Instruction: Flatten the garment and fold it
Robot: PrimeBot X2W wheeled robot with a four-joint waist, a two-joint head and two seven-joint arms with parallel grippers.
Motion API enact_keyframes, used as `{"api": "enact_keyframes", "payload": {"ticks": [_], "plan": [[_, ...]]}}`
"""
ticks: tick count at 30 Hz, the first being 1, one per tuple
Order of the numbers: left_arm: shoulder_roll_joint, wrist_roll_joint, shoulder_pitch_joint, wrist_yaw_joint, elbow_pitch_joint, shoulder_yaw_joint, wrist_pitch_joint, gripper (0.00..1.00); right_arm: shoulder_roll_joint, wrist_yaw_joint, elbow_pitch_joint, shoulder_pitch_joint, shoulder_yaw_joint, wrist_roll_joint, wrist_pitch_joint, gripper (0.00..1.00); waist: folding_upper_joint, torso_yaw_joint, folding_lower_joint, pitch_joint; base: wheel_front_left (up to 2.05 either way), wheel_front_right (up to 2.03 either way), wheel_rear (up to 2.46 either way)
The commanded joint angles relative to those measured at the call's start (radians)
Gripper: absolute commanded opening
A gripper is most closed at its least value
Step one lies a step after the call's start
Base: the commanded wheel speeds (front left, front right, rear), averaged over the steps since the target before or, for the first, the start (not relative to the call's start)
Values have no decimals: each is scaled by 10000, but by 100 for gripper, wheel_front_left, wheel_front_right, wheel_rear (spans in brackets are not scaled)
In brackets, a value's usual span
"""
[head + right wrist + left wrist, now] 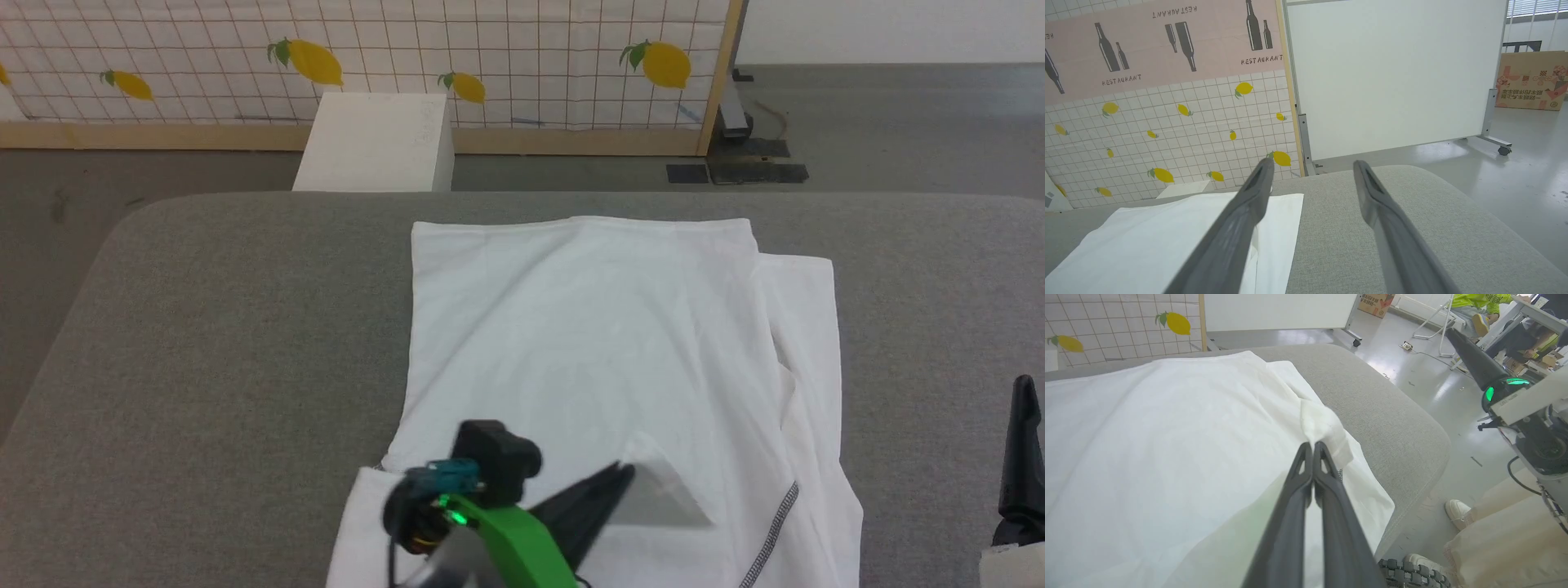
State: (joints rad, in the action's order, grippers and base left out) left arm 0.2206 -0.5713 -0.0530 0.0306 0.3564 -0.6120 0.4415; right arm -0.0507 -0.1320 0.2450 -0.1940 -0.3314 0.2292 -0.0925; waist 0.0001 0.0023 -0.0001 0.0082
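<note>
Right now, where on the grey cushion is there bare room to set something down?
Widest bare patch: the grey cushion left of the garment, out to its rounded edge. A narrower strip runs between garment and open right tool. Crowded: near middle, where the left tool pinches the fabric.

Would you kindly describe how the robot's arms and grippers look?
The left gripper has two long, dark, tapering fingers with slotted tips, on a bright green wrist link carrying a black camera block, a green light and cables. The right gripper has matching dark fingers.
</note>
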Motion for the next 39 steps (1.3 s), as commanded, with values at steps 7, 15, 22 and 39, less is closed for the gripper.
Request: {"api": "enact_keyframes", "payload": {"ticks": [7, 15, 22, 39], "plan": [[-1525, 240, -936, 371, -2213, -1545, -1043, 0, 5, 13, 109, 211, 87, -29, 52, 100, -1, -203, 1, 290, 0, 0, 0], [-1699, -346, -2475, 52, -3626, -3586, -2539, 0, 5, 13, 86, 429, 277, -96, 35, 100, -1, -472, 1, 656, 0, 0, 0], [-1702, -444, -3781, -519, -5600, -5519, -3784, 0, 5, 13, -69, 652, 476, -90, -46, 100, -1, -723, 1, 1022, 0, 0, 0], [-1703, -2865, -4407, -567, -7153, -6662, -3365, 100, 5, 13, -324, 939, 445, -122, -39, 100, -1, -655, 1, 1154, 0, 0, 0]]}}
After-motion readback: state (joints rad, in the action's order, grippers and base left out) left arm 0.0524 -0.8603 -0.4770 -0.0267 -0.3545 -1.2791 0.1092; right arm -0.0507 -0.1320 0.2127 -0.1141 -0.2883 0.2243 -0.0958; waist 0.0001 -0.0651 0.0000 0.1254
